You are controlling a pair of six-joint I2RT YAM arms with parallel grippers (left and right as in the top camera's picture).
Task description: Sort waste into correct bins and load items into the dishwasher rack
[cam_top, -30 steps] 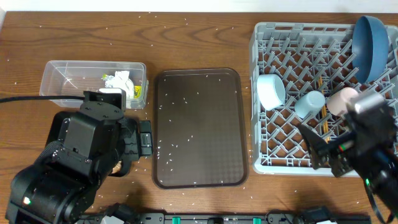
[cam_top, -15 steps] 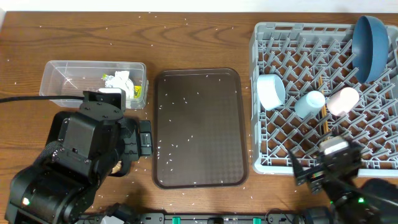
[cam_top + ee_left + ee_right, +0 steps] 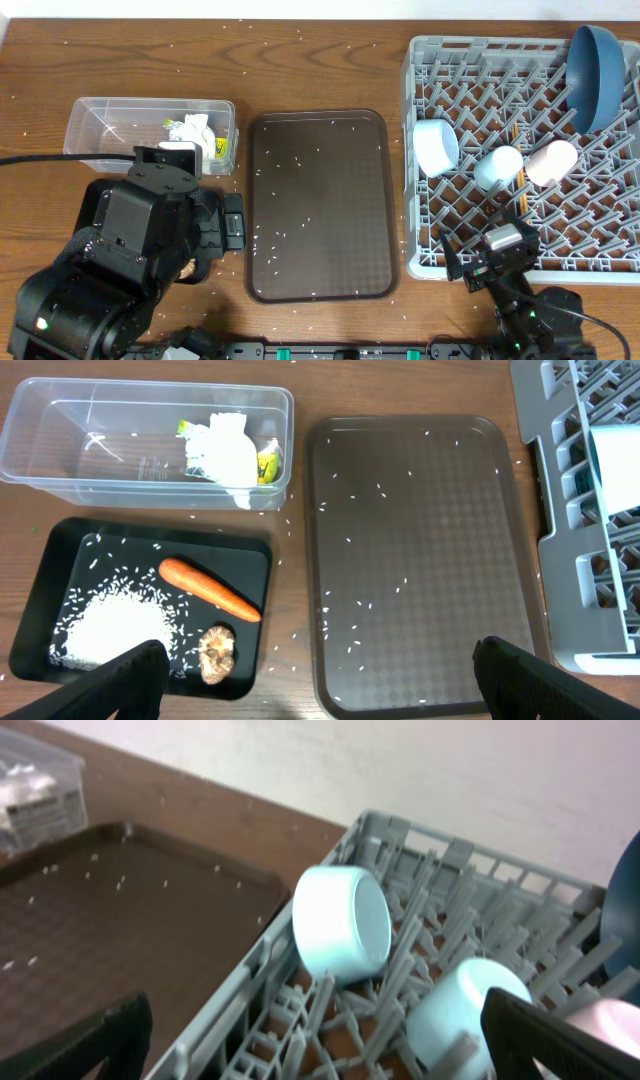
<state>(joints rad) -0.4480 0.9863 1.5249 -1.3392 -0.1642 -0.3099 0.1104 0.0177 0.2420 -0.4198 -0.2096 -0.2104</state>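
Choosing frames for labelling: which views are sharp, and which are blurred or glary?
Overhead: sharp, evenly lit, no glare on the dishwasher rack. Left wrist: crisp on the carrot, faint sheen on the clear tub. Right wrist: soft throughout, pale blue bowl blurred.

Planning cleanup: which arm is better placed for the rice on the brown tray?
Left, probably: left gripper hangs open high above the table, left of the brown tray and its rice grains; right gripper, also open, sits at the front of the dishwasher rack.
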